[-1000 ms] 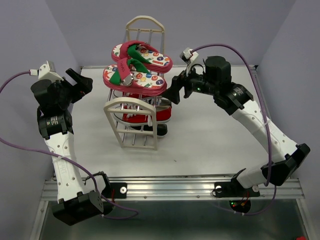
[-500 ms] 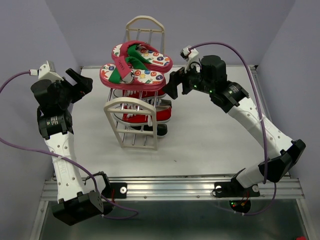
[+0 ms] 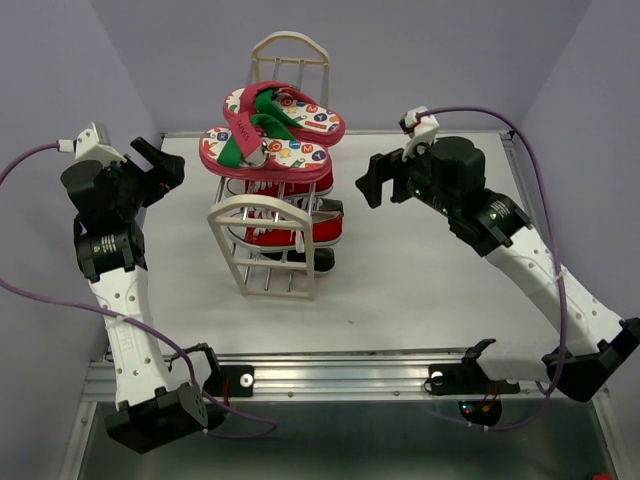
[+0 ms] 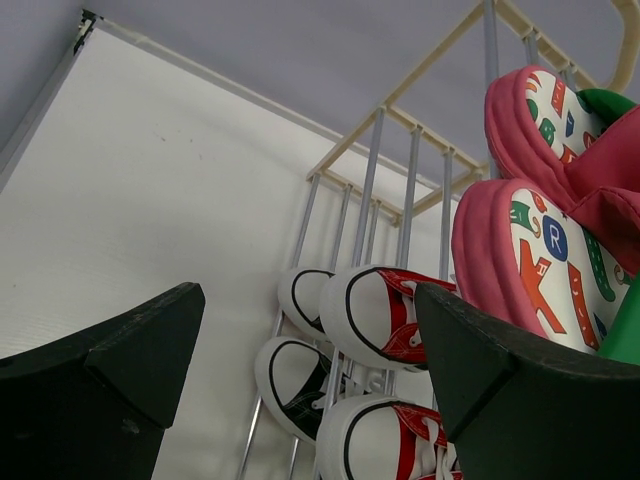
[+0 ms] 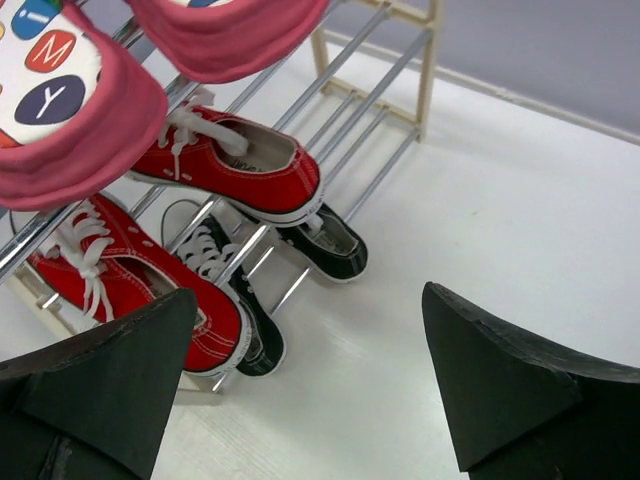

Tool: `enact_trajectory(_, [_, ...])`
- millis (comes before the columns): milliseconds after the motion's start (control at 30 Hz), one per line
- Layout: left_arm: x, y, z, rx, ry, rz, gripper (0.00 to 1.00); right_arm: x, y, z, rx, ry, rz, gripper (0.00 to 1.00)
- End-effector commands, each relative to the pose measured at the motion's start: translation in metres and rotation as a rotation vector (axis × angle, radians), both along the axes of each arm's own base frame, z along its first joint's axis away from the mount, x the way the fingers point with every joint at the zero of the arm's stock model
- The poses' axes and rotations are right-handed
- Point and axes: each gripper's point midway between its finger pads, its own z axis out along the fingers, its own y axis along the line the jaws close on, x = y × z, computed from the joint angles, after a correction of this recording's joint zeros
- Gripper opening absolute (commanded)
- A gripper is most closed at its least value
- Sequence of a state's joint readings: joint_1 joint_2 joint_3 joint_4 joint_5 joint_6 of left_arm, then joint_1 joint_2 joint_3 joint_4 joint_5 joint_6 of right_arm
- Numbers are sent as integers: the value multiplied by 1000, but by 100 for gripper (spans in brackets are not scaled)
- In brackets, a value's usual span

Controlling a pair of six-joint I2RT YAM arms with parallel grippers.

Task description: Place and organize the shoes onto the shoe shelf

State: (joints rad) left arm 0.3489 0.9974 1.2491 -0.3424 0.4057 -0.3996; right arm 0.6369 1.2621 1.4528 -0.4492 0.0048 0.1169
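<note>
The right arm has drawn back to the right, away from the tall cream-framed shoe shelf with grey metal rods (image 5: 431, 70), which stands left of centre in the overhead view on the white counter (image 3: 420, 270). The right hand (image 3: 368, 182) is wide open and empty. The left hand (image 3: 165, 165), at the left edge, is likewise spread and holds nothing. Pink-red dotted flip-flops (image 3: 300, 155) lie on the top tier, red canvas sneakers (image 5: 240, 165) below them, and black canvas sneakers (image 5: 335, 245) lowest.

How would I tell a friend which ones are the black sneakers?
Find the tall cream shelf in the middle of the table. Look at the tier under the red sneakers, well below the flip-flops on top. The black sneakers there are the only dark pair, with white laces and toes.
</note>
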Motion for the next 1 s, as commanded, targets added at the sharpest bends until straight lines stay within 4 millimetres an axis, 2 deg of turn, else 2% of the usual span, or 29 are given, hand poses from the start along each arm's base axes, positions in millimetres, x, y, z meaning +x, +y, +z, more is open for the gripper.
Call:
enact_trajectory(0, [-4, 4, 15, 42, -47, 19, 99, 10, -32, 8, -1, -40, -198, 100])
enact_trajectory(133, [-5, 4, 15, 45, -47, 18, 99, 21, -55, 2, -8, -27, -307, 100])
enact_trajectory(333, [-4, 5, 14, 44, -45, 21, 99, 21, -62, -3, -1, -14, -339, 100])
enact_trajectory(433, [-5, 5, 15, 48, -45, 27, 99, 24, -77, -7, 9, -5, -422, 100])
enact_trajectory(467, [-5, 6, 15, 49, -46, 28, 99, 26, -88, -10, 6, -8, -490, 100])
enact_trajectory(700, [-6, 11, 16, 61, -42, 60, 99, 25, -117, -11, 46, -15, -674, 100])
enact_trajectory(967, [-12, 20, 22, 83, -49, 120, 99, 18, -131, -8, 55, -35, -722, 100])
